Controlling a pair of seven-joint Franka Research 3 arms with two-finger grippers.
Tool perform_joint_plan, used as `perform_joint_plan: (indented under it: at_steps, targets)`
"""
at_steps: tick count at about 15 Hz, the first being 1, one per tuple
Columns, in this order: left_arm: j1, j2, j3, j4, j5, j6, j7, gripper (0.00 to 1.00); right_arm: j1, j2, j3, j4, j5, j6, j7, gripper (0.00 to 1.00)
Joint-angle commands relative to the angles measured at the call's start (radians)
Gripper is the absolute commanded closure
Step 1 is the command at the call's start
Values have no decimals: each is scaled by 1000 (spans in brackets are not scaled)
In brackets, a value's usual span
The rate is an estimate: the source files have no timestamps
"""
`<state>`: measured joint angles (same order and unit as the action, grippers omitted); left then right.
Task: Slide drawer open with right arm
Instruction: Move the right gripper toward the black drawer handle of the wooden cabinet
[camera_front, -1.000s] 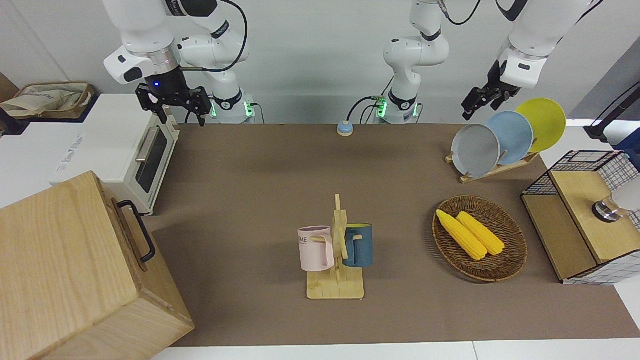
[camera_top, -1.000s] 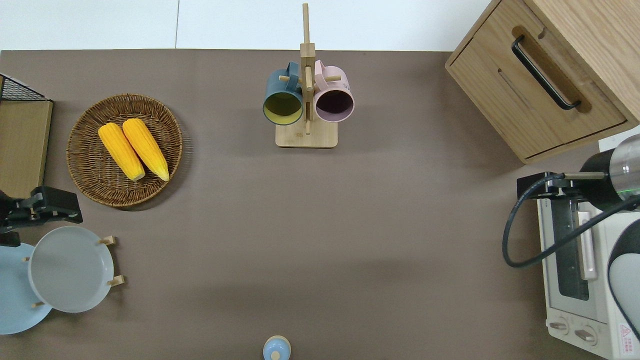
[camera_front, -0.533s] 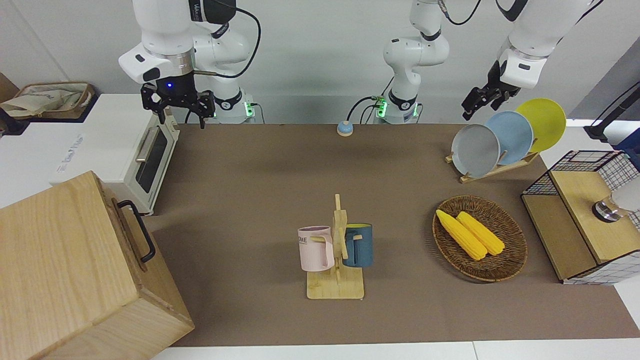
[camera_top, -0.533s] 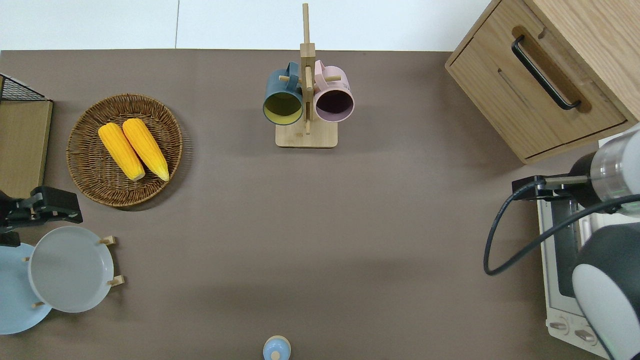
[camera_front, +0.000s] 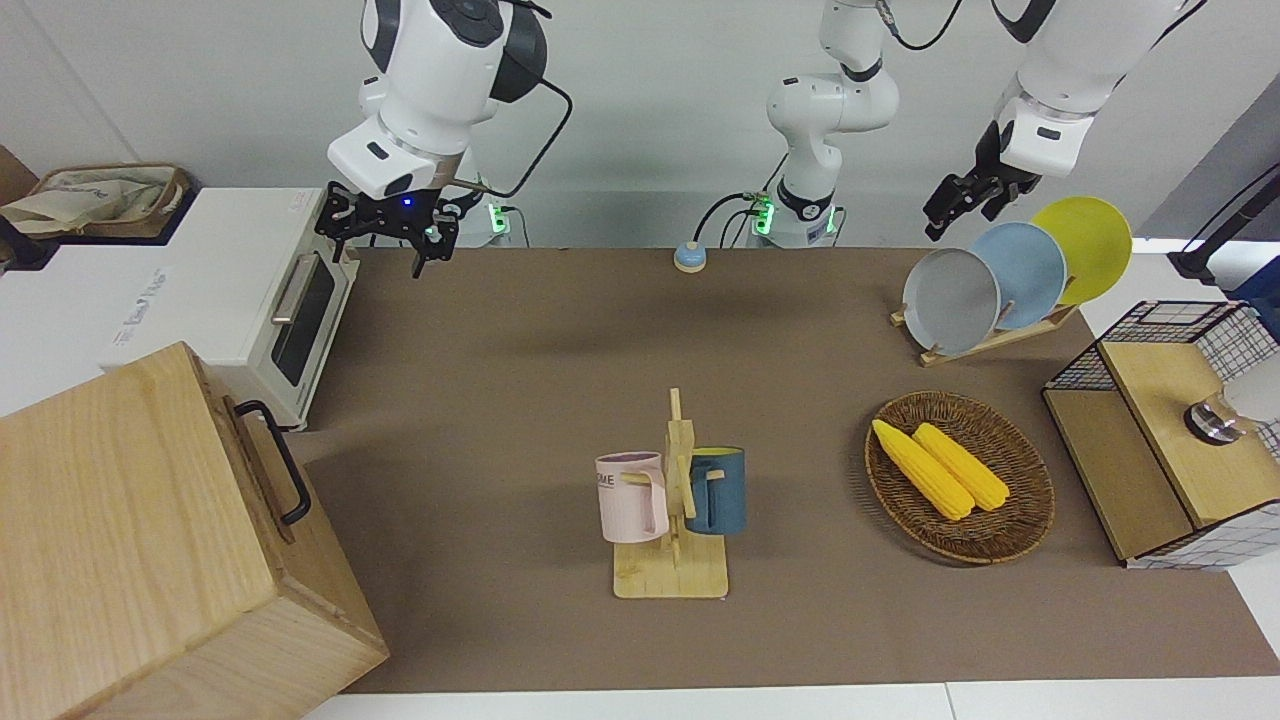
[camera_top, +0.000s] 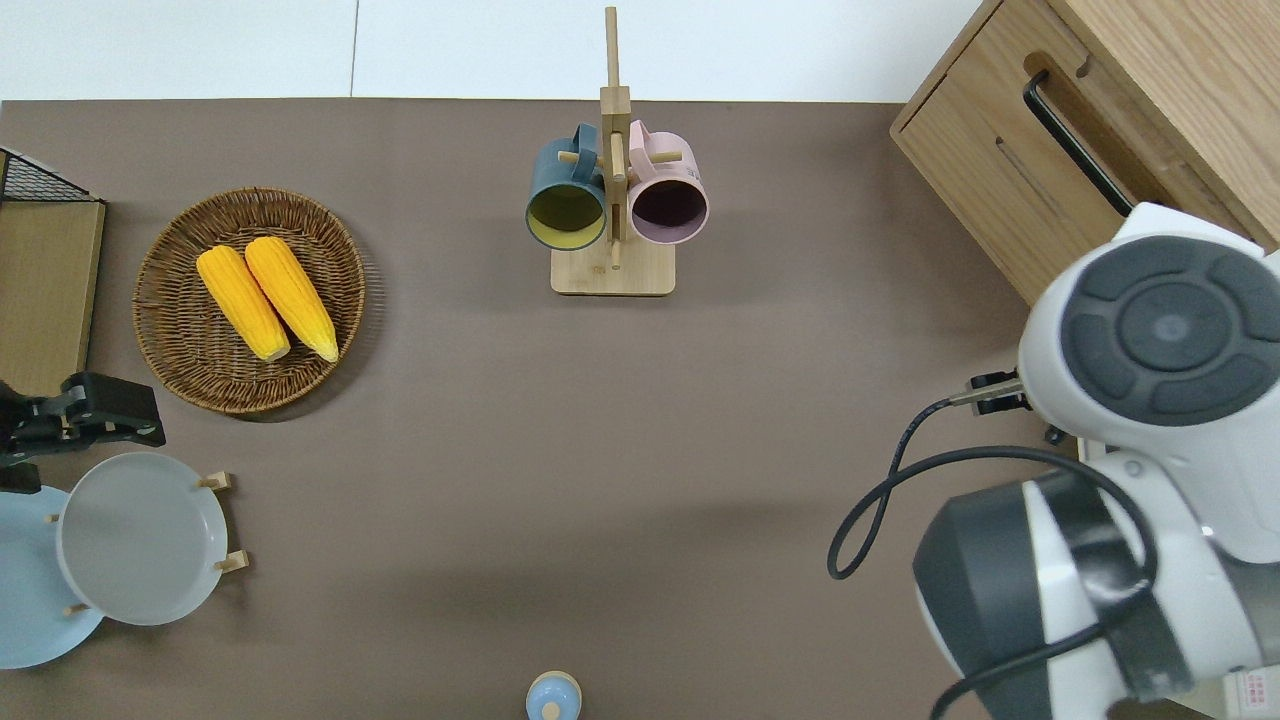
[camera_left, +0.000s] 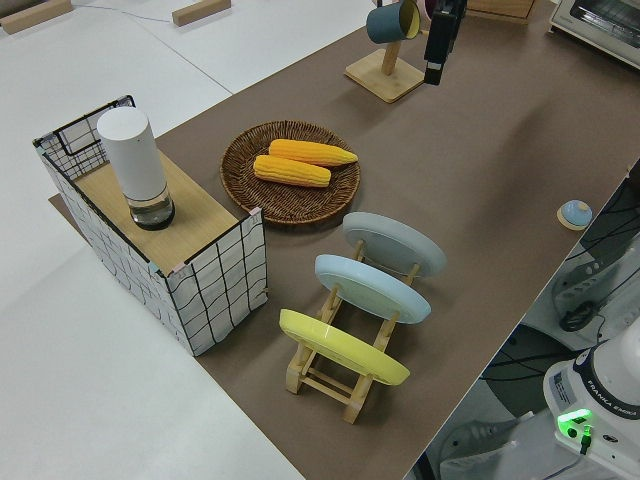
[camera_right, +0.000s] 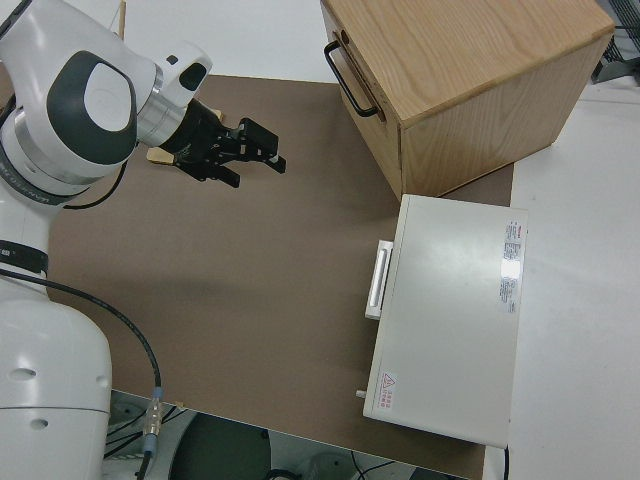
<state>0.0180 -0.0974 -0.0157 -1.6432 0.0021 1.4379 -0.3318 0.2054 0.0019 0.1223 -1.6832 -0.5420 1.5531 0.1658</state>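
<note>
Readable lettering and signs on the table's things

The pink mug (camera_front: 632, 497) on the wooden mug stand is showing the dark letters "ME" under its rim, the start of the word lying hidden by the curve of the mug. The white toaster oven (camera_right: 450, 310) is carrying a red triangular warning sign near the corner of its top nearest the robots, and a white label of fine print along the top's outer edge, too small to read. In the front view, grey lettering is running along that same top (camera_front: 140, 305), but it cannot be made out. The left arm's base is bearing the words "FRANKA EMIKA" (camera_left: 606, 400) in the left side view.
</note>
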Motion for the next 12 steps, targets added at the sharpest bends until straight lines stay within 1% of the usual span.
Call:
perform_joint_plan:
  at_steps: [1, 2, 3, 4, 5, 7, 9, 12]
  targets:
    - [-4, -8, 5, 0, -4, -2, 10, 7, 17, 46, 36, -18, -181, 12, -18, 17]
    - [-4, -8, 5, 0, -4, -2, 10, 7, 35, 59, 36, -20, -246, 7, -40, 17]
    - [-4, -8, 5, 0, -4, -2, 10, 7, 48, 78, 37, -44, -327, 9, -43, 15]
    - [-4, -8, 5, 0, -4, -2, 10, 7, 60, 85, 37, -70, -378, 12, -42, 15]
    - [-4, -8, 5, 0, -4, -2, 10, 7, 68, 90, 37, -81, -403, 15, -37, 15]
    - [-4, -8, 5, 0, -4, -2, 10, 7, 71, 95, 37, -81, -420, 19, -37, 13]
    - [-4, -8, 5, 0, -4, -2, 10, 7, 92, 131, 37, -82, -514, 19, -37, 15]
    - [-4, -8, 5, 0, -4, -2, 10, 7, 117, 179, 37, -81, -619, 22, -34, 13]
